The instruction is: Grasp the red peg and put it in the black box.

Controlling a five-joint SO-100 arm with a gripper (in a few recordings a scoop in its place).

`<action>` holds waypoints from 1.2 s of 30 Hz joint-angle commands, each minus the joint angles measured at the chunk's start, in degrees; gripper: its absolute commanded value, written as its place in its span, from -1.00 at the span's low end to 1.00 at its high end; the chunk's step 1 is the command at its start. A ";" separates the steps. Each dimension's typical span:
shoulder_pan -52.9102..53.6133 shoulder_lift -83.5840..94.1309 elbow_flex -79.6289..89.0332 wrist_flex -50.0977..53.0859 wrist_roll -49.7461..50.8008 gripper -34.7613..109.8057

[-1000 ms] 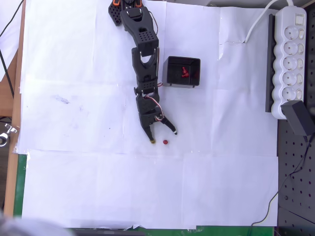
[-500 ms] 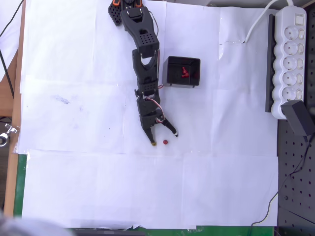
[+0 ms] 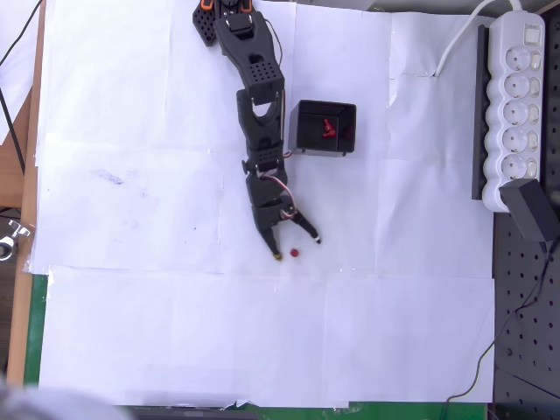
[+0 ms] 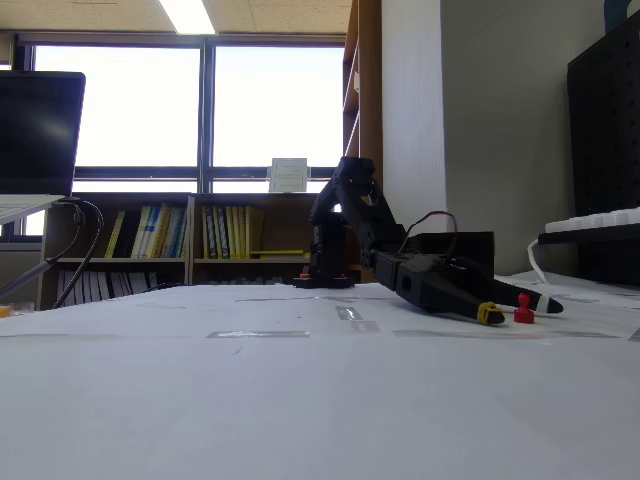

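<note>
Overhead view: your gripper sits low at frame centre, fingers spread, with the red peg between the tips.
The peg stands on the white paper, apart from both fingers as far as you can see; the fixed view shows it upright just right of the yellow-tipped finger. The black box lies above and right of the gripper, beside the arm, with red pieces inside. A white power strip runs along the right edge.
</note>
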 commanded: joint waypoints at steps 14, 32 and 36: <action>-1.49 -0.53 0.88 -0.79 -1.67 -0.22; 0.53 -5.10 1.14 5.71 -0.26 -0.52; 1.93 -12.22 5.89 23.82 2.55 -0.52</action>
